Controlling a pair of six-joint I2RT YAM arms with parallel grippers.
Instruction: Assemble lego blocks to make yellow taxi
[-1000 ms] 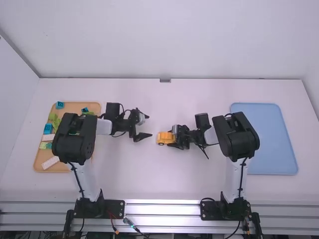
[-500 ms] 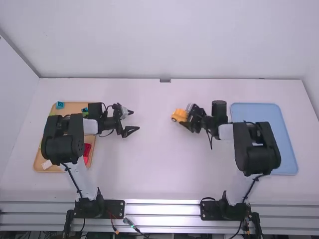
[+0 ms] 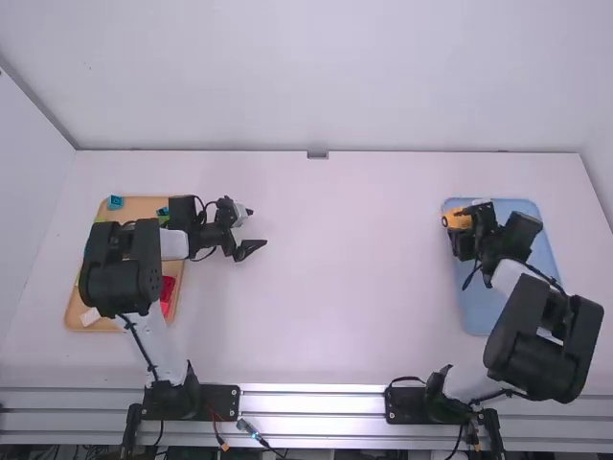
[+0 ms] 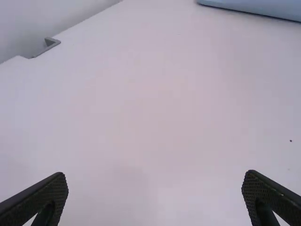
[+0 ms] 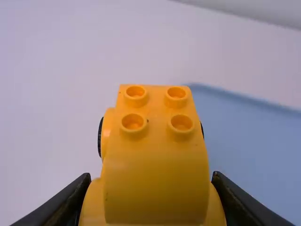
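Assembly looks finished; the step in hand seems to be delivery. Nearest in the right wrist view, the right gripper (image 5: 151,176) clamps the yellow plastic taxi (image 5: 156,157), smooth and rounded, with four hollow studs and a dark wheel (image 5: 99,136). Just beyond, at the high view's upper right, it is over the matte blue, round-cornered tray (image 3: 484,311); whether they touch, I can't tell. Next calls for levelling it, lowering gently and releasing. Farther off, at left, the left gripper (image 3: 257,228) gapes empty beside the tan tray (image 3: 144,205) of spare blocks (image 3: 166,295).
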